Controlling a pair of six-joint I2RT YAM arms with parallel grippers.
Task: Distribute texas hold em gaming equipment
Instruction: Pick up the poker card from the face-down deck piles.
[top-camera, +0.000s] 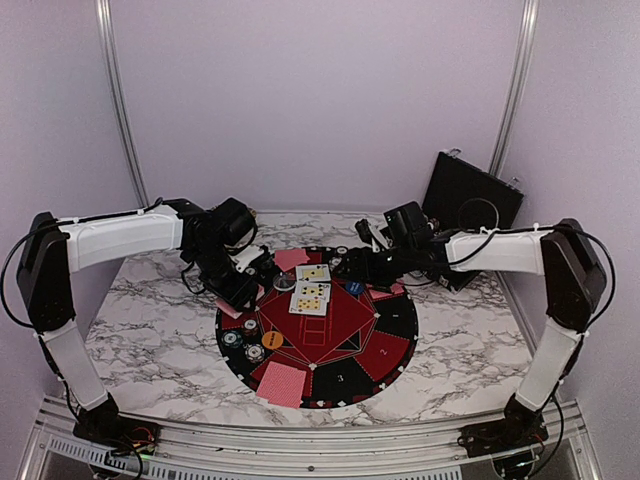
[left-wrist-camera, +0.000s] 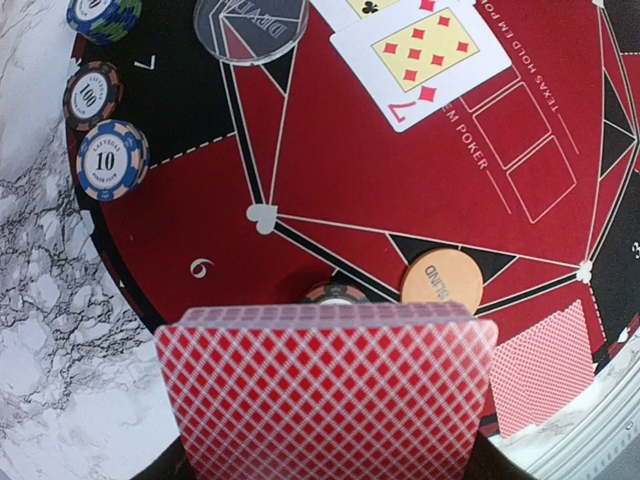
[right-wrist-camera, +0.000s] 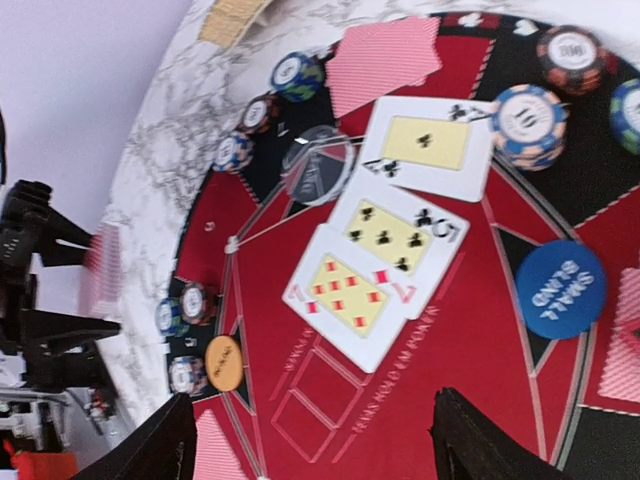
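left fingers (right-wrist-camera: 55, 328) clamp the card deck (left-wrist-camera: 330, 390) above the mat (left-wrist-camera: 380, 200) rim. right fingers (right-wrist-camera: 150, 450) spread wide, empty, over three face-up cards (right-wrist-camera: 385, 240). cards look thin, slick, bendy: best pinched at a short edge.

Robot lab enclosure, plain walls (top-camera: 300, 90), aluminium posts (top-camera: 120, 100), marble-patterned tabletop (top-camera: 150, 320)

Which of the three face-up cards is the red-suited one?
The seven of diamonds, nearest the orange disc; the other two show black clubs.
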